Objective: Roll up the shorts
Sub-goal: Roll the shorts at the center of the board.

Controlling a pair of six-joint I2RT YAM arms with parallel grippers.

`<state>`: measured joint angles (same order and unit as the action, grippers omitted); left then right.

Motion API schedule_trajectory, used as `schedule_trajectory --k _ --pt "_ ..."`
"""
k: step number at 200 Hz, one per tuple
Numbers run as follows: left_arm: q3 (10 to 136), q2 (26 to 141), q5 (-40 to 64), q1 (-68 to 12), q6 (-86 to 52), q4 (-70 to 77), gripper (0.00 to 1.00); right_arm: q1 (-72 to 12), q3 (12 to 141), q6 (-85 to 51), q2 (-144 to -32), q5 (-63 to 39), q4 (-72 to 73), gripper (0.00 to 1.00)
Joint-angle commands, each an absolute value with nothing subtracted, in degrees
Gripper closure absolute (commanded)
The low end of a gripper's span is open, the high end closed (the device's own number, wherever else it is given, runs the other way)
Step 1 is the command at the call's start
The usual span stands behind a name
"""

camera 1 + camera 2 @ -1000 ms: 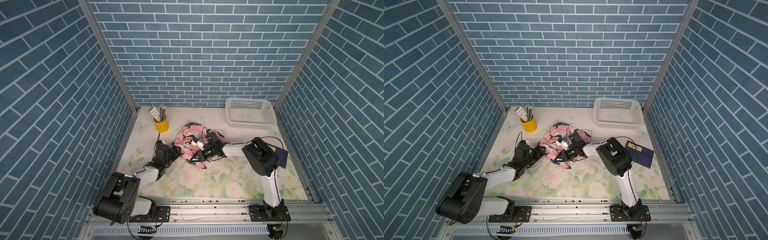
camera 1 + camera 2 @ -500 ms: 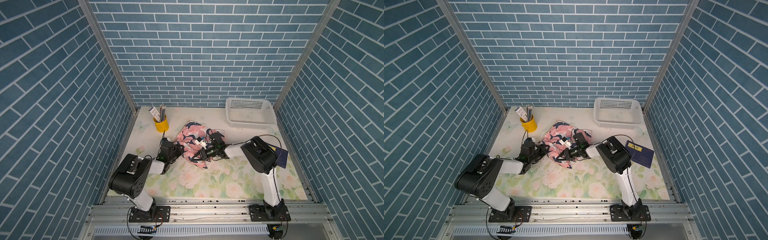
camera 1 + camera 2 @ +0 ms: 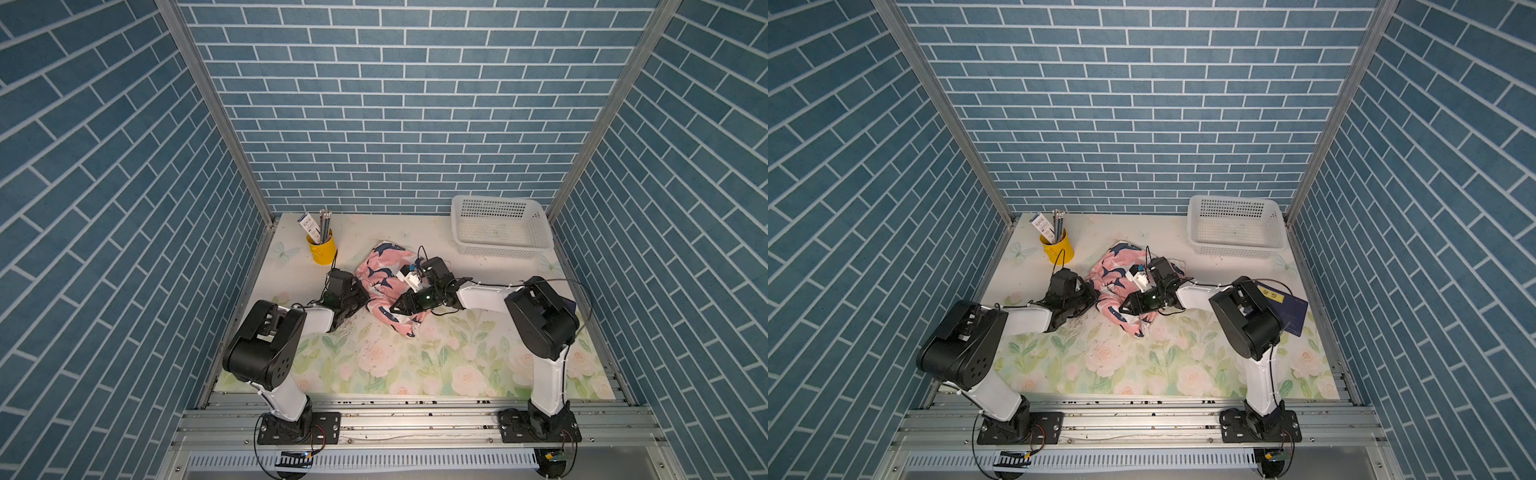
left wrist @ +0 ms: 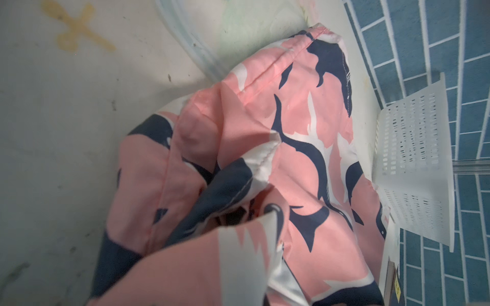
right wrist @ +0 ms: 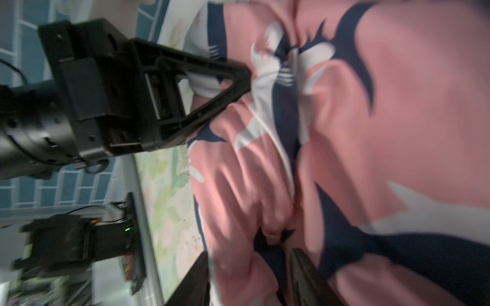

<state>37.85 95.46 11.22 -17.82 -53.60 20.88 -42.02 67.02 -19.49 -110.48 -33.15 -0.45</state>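
Pink shark-print shorts (image 3: 384, 282) lay bunched on the tabletop (image 3: 415, 365) | left hand (image 5: 246, 76) clamped on their edge, likely anchoring the roll | right hand (image 3: 393, 308) jaws apart astride a fold, probably to grab it

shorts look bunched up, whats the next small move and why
Probably the right gripper closes on the fold of the shorts between its jaws: the left gripper is shut on their edge, the right gripper has its jaws apart, and the cloth lies crumpled, unrolled.
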Motion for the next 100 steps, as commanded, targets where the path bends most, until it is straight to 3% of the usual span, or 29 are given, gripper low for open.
schedule_trajectory --k 1,19,41,100 --pt "39.5 95.4 10.7 -17.8 -52.1 13.6 1.00 -47.2 68.3 -5.4 -104.9 -9.0 -9.9 0.47" --pt "40.5 95.7 10.7 -17.9 -52.0 12.0 1.00 -53.5 67.1 0.4 -103.5 4.0 -8.8 0.46" --pt "41.5 96.0 11.0 -18.1 -52.1 10.6 1.00 -59.1 65.6 4.8 -103.2 11.9 -4.6 0.44" --pt "42.9 95.5 11.3 -18.5 -51.9 8.6 1.00 -64.6 68.7 11.4 -110.1 21.8 0.1 0.41"
